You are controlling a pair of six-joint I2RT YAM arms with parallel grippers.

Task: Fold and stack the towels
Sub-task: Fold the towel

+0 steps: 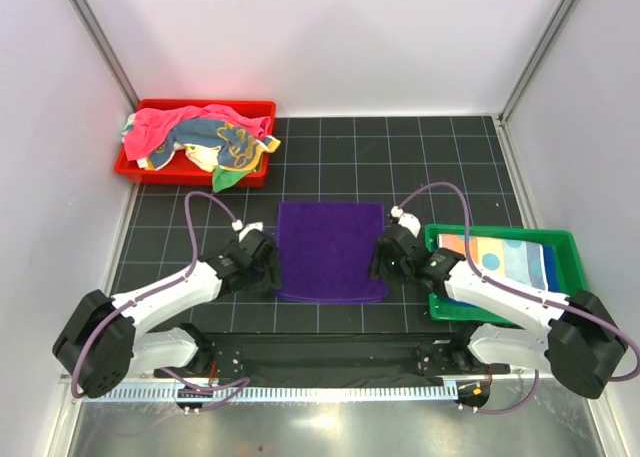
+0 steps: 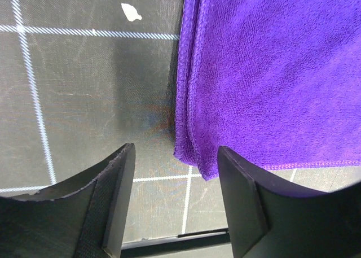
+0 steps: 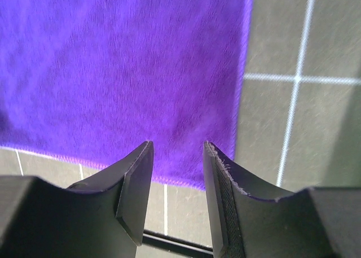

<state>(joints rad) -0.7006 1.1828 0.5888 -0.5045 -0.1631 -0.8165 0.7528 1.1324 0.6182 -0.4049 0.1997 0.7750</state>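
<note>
Purple towel (image 1: 330,249) lies flat, equally near both sides; left gripper (image 2: 176,156), jaws spread wide and empty, faces its near-left corner; right gripper (image 3: 177,151), jaws part-spread and empty, hovers over its near-right corner.

A: Where does the purple towel (image 1: 330,249) lie?

B: Flat between the left gripper (image 1: 268,269) and the right gripper (image 1: 383,262), folded into a rough rectangle whose near edge bows out a little.

A: And its corners?

B: The near-left corner, with layered edges showing along its side, sits right below the left gripper. The near-right corner lies directly beneath the right gripper.

A: What about the other towels?

B: A pink towel (image 1: 170,125) and a teal-and-yellow towel (image 1: 225,142) are crumpled together in one heap, well beyond the left gripper and off to its left. A light blue towel with coloured patches (image 1: 505,260) lies folded flat, just to the right of the right gripper.
</note>
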